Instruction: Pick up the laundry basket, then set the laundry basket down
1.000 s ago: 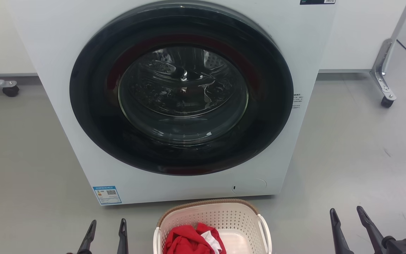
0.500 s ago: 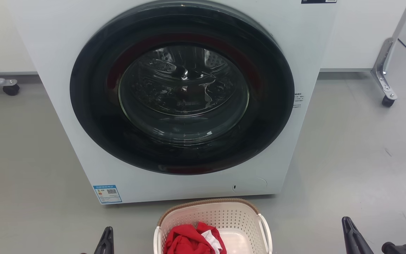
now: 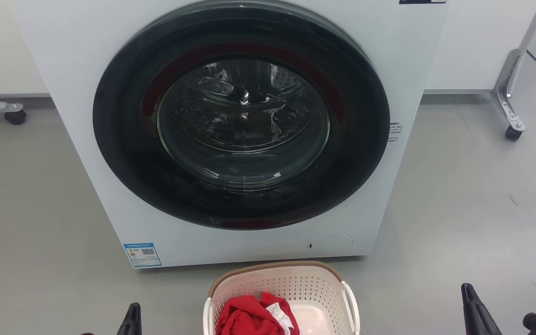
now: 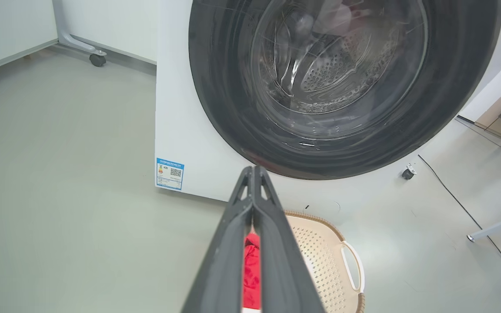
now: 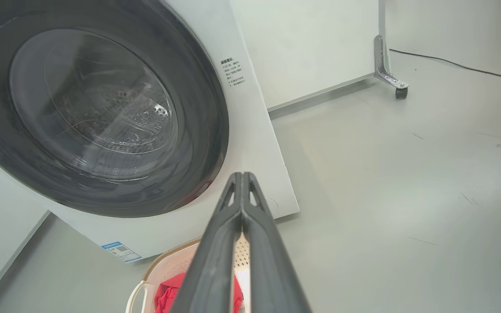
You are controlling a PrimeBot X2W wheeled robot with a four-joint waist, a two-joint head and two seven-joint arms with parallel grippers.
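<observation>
The laundry basket (image 3: 291,286), cream with a brown rim and white side handles, stands on the grey floor just in front of the washer, at the bottom middle of the head view. Red and white clothes (image 3: 244,318) lie inside it. My left gripper (image 3: 133,314) is shut, to the left of the basket and apart from it. In the left wrist view its fingertips (image 4: 254,170) meet above the basket (image 4: 320,252). My right gripper (image 3: 469,293) is shut well to the basket's right. In the right wrist view its closed fingers (image 5: 242,176) cross over the basket (image 5: 168,269).
A white front-loading washer (image 3: 86,70) with a shut dark round door (image 3: 242,116) rises right behind the basket. Wheeled metal frame legs stand at the far left (image 3: 14,116) and far right (image 3: 512,132). A black cable (image 4: 463,204) runs over the floor on the right.
Both grippers, open a second ago, have shut. Both have sunk toward the bottom edge of the head view, the right one also shifting right. The basket has stayed in place.
</observation>
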